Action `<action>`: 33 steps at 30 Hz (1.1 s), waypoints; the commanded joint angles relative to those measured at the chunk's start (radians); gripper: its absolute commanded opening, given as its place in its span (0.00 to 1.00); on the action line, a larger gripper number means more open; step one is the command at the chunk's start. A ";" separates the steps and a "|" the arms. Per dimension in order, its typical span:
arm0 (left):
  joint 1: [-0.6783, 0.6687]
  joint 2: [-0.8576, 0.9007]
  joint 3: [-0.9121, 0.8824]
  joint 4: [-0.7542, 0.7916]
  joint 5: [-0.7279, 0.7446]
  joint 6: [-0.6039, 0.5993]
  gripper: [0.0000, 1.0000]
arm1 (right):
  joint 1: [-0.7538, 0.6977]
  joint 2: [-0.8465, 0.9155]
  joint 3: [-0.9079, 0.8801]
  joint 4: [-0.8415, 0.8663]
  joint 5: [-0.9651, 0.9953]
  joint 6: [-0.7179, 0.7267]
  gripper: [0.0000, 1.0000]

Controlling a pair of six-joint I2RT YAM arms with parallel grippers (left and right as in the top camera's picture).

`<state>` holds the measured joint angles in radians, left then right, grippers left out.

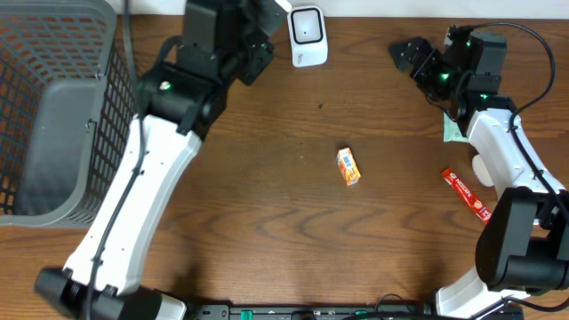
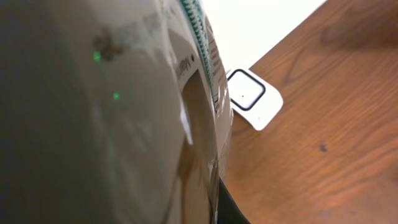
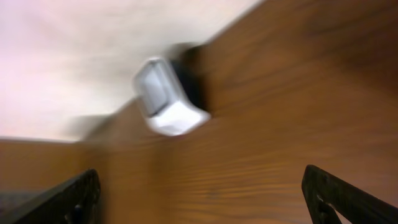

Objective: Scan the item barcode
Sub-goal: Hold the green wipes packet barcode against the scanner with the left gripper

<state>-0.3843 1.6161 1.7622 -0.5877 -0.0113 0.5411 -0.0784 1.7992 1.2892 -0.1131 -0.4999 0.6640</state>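
Overhead view: one brown wooden table (image 1: 267, 222) carries every object. At the far left stands one grey mesh basket (image 1: 107, 107), the only container; it is empty.

Left wrist view: one glossy pouch (image 2: 124, 124) with a green toothed edge, the item to be scanned, fills most of the frame. It hangs off the table just above and to the left of the one white scanner (image 1: 308, 36), which sits at the far edge near the centre. The left gripper (image 1: 262, 27) is pressed together, pinching the pouch; its fingers are hidden behind it.

The right gripper (image 1: 407, 55) hovers at the far right with its jaws spread wide and nothing between them.

Four small items lie loose:
- one red packet (image 1: 467, 195) at the right
- one pale green packet (image 1: 453, 132), partly under the right arm
- one white round item at the right
- one orange box (image 1: 348, 166) at the centre
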 commanded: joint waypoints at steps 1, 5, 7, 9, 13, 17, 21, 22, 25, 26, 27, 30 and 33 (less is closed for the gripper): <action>-0.005 0.063 0.011 0.055 -0.053 0.161 0.07 | -0.014 -0.025 0.014 -0.060 0.236 -0.216 0.99; -0.005 0.127 0.011 0.137 -0.114 0.175 0.07 | -0.013 -0.025 0.014 -0.169 0.263 -0.235 0.99; -0.003 0.161 0.010 0.183 -0.114 0.185 0.07 | -0.013 -0.025 0.014 -0.208 0.263 -0.235 0.99; -0.003 0.205 0.010 0.234 -0.114 0.192 0.07 | -0.014 -0.025 0.014 -0.245 0.263 -0.235 0.99; -0.002 0.331 0.010 0.378 -0.122 0.234 0.07 | -0.013 -0.025 0.014 -0.299 0.263 -0.235 0.99; 0.006 0.444 0.010 0.524 -0.167 0.245 0.07 | -0.013 -0.025 0.014 -0.307 0.263 -0.235 0.99; 0.015 0.556 0.010 0.646 -0.166 0.312 0.07 | -0.013 -0.025 0.014 -0.307 0.263 -0.235 0.99; 0.015 0.579 0.010 0.667 -0.166 0.335 0.07 | -0.013 -0.025 0.014 -0.307 0.263 -0.235 0.99; 0.018 0.657 0.010 0.732 -0.173 0.411 0.07 | -0.013 -0.025 0.014 -0.307 0.263 -0.235 0.99; 0.018 0.687 0.010 0.765 -0.190 0.438 0.07 | -0.013 -0.025 0.014 -0.308 0.263 -0.235 0.99; 0.018 0.706 0.010 0.789 -0.204 0.459 0.07 | -0.013 -0.025 0.014 -0.308 0.263 -0.235 0.99; 0.018 0.758 0.010 0.834 -0.219 0.551 0.07 | -0.013 -0.025 0.014 -0.308 0.263 -0.235 0.99; 0.018 0.785 0.010 0.837 -0.227 0.607 0.07 | -0.013 -0.025 0.014 -0.308 0.263 -0.235 0.99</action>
<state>-0.3702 2.3852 1.7618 0.2375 -0.2104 1.0424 -0.0868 1.7992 1.2911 -0.4221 -0.2455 0.4419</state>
